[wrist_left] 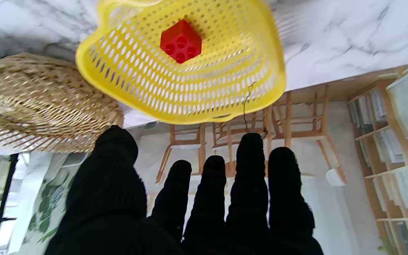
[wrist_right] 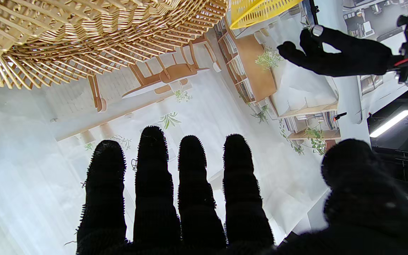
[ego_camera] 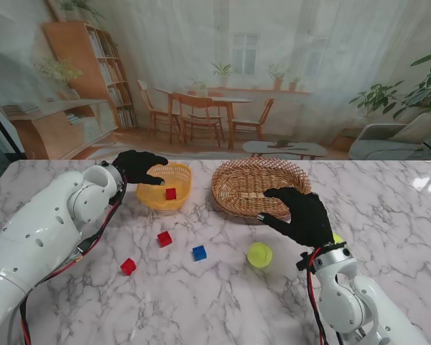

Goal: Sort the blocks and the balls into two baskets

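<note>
**Blocks and balls counted on the marble table**

Four blocks: one red cube (ego_camera: 171,193) inside the yellow perforated plastic basket (ego_camera: 158,197), two red (ego_camera: 164,238) (ego_camera: 128,266) and one blue (ego_camera: 200,252) loose. One yellow-green ball (ego_camera: 259,254) lies loose; another (ego_camera: 337,238) peeks beside the right hand (ego_camera: 302,213). The woven wicker basket (ego_camera: 237,192) holds nothing visible. Both hands, the left hand (ego_camera: 139,166) included, are spread, holding nothing.

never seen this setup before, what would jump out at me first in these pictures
Two black-gloved robot hands: the left robot hand hangs open at the yellow basket, which already holds one red block, while the right robot hand hovers open at the near rim of the wicker basket. On the marble table nearer to me lie two red blocks, a blue block and a yellow-green ball.
</note>
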Robot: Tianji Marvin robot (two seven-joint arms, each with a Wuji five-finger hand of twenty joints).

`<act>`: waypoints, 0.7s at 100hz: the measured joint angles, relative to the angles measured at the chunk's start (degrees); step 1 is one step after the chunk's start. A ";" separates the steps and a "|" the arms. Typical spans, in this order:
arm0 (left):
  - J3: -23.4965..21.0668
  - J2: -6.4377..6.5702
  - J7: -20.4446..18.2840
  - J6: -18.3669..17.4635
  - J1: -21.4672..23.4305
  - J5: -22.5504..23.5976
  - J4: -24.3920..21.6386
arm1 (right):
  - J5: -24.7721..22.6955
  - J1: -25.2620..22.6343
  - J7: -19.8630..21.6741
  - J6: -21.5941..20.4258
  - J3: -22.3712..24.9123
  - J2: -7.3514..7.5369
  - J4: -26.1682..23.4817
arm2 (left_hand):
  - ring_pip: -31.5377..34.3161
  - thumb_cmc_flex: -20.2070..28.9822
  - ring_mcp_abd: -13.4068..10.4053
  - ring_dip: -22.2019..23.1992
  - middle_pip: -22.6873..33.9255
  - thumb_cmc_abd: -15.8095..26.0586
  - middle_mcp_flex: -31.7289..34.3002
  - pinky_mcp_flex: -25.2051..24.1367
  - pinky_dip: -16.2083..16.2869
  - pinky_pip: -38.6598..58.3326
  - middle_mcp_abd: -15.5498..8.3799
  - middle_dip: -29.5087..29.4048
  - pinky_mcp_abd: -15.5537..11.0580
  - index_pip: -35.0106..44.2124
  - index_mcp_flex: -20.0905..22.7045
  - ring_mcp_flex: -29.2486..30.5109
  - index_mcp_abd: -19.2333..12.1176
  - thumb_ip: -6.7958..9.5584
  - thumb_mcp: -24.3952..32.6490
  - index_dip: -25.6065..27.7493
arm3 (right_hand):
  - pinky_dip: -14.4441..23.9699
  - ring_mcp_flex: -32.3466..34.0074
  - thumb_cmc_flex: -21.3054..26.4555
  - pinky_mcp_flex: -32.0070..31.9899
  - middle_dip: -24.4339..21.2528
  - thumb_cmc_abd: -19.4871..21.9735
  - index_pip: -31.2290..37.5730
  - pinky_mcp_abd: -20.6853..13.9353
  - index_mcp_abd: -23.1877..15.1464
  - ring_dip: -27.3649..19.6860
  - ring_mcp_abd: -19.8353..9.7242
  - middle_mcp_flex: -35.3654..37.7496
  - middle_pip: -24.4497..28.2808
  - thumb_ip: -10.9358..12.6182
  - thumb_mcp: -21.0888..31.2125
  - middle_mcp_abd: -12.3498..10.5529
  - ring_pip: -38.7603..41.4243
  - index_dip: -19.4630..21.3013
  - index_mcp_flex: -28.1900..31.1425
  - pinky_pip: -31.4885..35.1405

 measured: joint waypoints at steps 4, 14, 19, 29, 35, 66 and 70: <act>-1.21 0.11 -0.01 -0.95 0.92 0.43 -1.34 | 0.00 -0.01 0.00 0.00 0.00 0.00 0.00 | -0.36 -0.56 0.19 -0.43 0.00 0.93 0.01 -0.32 0.00 -0.04 0.00 -0.06 0.00 0.00 0.00 -0.15 0.00 -0.36 -0.42 0.00 | 0.00 0.00 0.00 0.00 0.00 0.00 0.00 0.00 0.00 0.00 0.00 0.00 0.00 0.00 0.00 0.00 0.00 0.00 0.00 0.00; -3.47 0.45 -0.27 -3.63 2.67 1.88 -4.10 | 0.01 -0.03 0.01 -0.01 0.02 0.00 0.00 | -1.07 -0.58 0.37 -1.59 -0.05 2.48 1.39 -0.51 -0.59 -1.38 -0.03 -0.55 0.00 1.16 3.15 0.00 -0.12 -0.70 -0.36 0.61 | 0.00 0.00 0.00 0.00 0.00 0.00 0.00 0.00 0.00 0.00 0.00 0.00 0.00 0.00 -0.09 0.02 0.00 0.00 0.00 0.00; -5.45 0.47 -0.65 -5.45 3.97 3.15 -5.79 | 0.01 -0.03 0.01 -0.03 0.05 0.00 0.00 | -1.61 -1.24 0.44 -2.13 -0.01 3.16 2.77 -0.53 -0.67 -1.67 -0.10 -0.55 0.05 1.68 4.95 0.16 -0.18 -0.95 -0.67 1.04 | 0.00 0.00 0.00 0.00 0.00 0.00 0.00 0.00 0.00 0.00 0.00 0.00 0.00 0.00 -0.10 0.02 0.00 0.00 0.00 0.00; -8.81 0.86 -0.94 -8.49 6.84 5.79 -9.52 | 0.00 -0.07 -0.11 -0.12 0.11 0.00 0.02 | -2.04 -1.29 0.48 -2.80 -0.01 3.85 4.45 -0.55 -0.79 -2.21 -0.14 -0.55 0.35 2.33 6.40 0.16 -0.41 -0.96 -0.63 1.53 | 0.00 0.00 0.00 0.00 0.00 0.00 0.00 0.00 0.00 0.00 0.00 0.00 0.00 0.00 -0.10 0.02 0.00 0.00 0.00 0.00; -10.48 1.10 -1.09 -9.59 8.52 6.60 -11.50 | -0.01 -0.10 -0.29 -0.20 0.17 -0.01 0.04 | -2.34 -1.31 0.49 -3.36 -0.60 4.47 4.45 -0.83 -1.36 -2.84 -0.16 -0.55 0.71 2.50 7.25 0.16 -1.12 -1.12 -0.73 1.90 | 0.00 0.00 0.00 0.00 0.00 0.00 0.00 0.00 0.00 0.00 0.00 0.00 0.00 0.00 -0.10 0.02 0.00 0.00 0.00 0.00; -19.01 1.82 0.28 -15.94 16.95 10.59 -17.93 | 0.02 -0.15 -0.46 -0.32 0.30 -0.04 0.11 | -3.30 -1.94 0.61 -4.19 -1.38 5.00 5.86 -1.05 -1.39 -2.95 -0.16 -0.55 0.82 2.94 7.65 0.16 -1.25 -1.58 -1.26 2.03 | 0.00 0.00 0.00 0.00 0.00 0.00 0.00 0.00 0.00 0.00 0.00 0.00 0.00 0.00 -0.10 0.02 0.00 0.00 0.00 0.00; -19.68 1.88 0.66 -16.36 17.84 10.68 -18.41 | 0.02 -0.12 -0.42 -0.32 0.30 -0.04 0.15 | -3.31 -1.94 0.87 -4.19 -1.39 5.04 5.86 -1.05 -1.39 -2.96 -0.16 -0.55 0.96 2.94 7.65 0.16 -1.25 -1.58 -1.26 2.03 | 0.00 0.00 0.00 0.00 0.00 0.00 0.00 0.00 0.00 0.00 0.00 0.00 0.00 0.00 -0.11 0.02 0.00 0.00 0.00 0.00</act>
